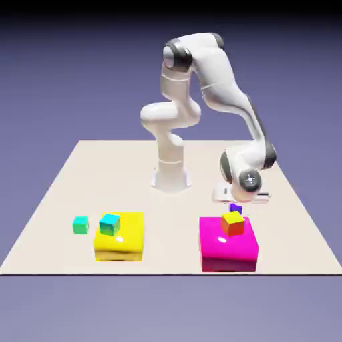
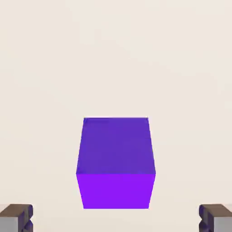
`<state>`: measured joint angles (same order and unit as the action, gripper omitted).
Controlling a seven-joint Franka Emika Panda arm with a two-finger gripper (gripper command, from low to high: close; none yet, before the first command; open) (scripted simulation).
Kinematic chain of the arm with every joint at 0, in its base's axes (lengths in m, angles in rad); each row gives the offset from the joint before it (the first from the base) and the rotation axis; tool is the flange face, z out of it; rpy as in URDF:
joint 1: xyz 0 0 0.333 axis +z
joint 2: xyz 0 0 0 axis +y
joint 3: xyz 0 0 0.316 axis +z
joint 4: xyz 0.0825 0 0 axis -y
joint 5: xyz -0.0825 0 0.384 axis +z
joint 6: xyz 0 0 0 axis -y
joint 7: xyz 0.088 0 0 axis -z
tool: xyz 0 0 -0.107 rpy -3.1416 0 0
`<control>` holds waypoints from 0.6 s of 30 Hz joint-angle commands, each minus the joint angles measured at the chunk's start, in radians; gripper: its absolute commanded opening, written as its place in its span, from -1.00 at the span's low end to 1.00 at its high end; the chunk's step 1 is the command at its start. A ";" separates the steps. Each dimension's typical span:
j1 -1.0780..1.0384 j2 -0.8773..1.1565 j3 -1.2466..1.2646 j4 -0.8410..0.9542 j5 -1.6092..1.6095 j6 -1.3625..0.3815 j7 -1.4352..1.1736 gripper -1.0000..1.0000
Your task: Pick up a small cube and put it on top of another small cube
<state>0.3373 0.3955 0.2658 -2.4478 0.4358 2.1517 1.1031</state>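
Observation:
The small purple cube (image 2: pixel 116 163) rests on the beige table and fills the lower middle of the hand view. It sits between my two grey fingertips (image 2: pixel 16 218), which stand far apart and touch nothing. My gripper (image 2: pixel 116 220) is open, just above the cube. In the exterior view the gripper (image 1: pixel 238 202) hangs low over the table, behind the magenta block. Only a sliver of the purple cube (image 1: pixel 235 208) shows there, under the hand.
An orange-and-yellow small cube (image 1: pixel 232 224) sits on the big magenta block (image 1: pixel 228 252), just in front of the hand. A cyan cube (image 1: pixel 109 224) lies on the big yellow block (image 1: pixel 121 246), and another cyan cube (image 1: pixel 81 225) stands on the table at its left.

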 commanded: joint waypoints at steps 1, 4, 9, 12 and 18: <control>0.008 0.030 0.005 -0.012 0.011 0.044 -0.008 0.00; 0.016 0.062 0.011 -0.025 0.023 0.090 -0.017 -1.00; -0.015 -0.058 -0.010 0.024 -0.021 -0.084 0.016 -1.00; -0.011 -0.144 -0.101 0.062 0.084 -0.085 0.060 -1.00; -0.051 -0.281 -0.219 0.046 0.335 -0.007 0.309 -1.00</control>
<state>0.2835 0.1149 0.0470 -2.4014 0.7739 2.1451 1.4104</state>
